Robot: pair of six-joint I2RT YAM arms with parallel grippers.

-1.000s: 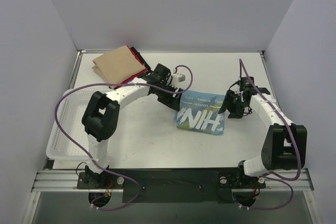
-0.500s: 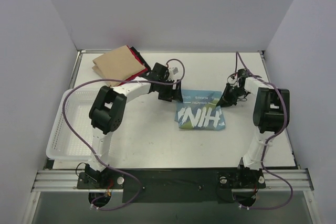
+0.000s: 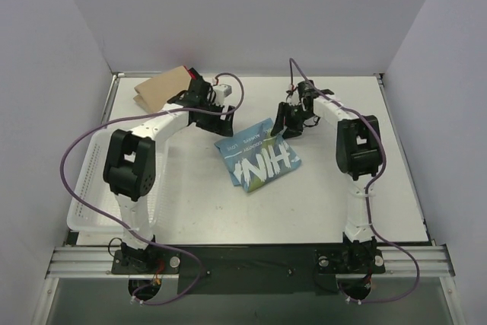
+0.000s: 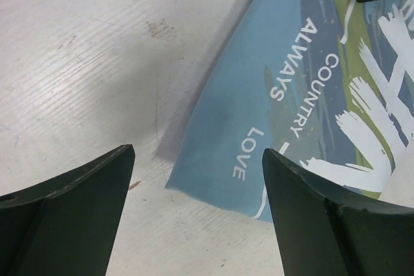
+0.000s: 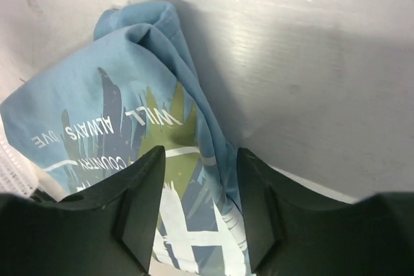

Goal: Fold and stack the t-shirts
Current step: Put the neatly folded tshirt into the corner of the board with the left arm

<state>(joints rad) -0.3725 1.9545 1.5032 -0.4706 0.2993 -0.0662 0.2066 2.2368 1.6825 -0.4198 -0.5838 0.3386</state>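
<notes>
The light blue t-shirt (image 3: 257,159) lies folded and askew at mid-table, with white lettering and yellow-green accents. The tan t-shirt (image 3: 160,87) lies folded at the back left on the red-and-black one (image 3: 195,76), of which only an edge shows. My left gripper (image 3: 218,117) is open and empty just behind the blue shirt's far left corner; in the left wrist view that corner (image 4: 259,159) lies ahead between the jaws (image 4: 197,159). My right gripper (image 3: 285,123) is at the shirt's far right corner, its jaws (image 5: 200,159) half open around the bunched edge of the blue shirt (image 5: 110,121).
A white mesh basket (image 3: 87,180) stands along the table's left edge. Grey walls close in the table (image 3: 228,218) at the back and on both sides. Purple cables loop above both arms.
Both grippers have moved left and towards the back. The blue shirt has slid left with them and turned, its right end now nearer the back. The left jaws no longer cover its corner.
</notes>
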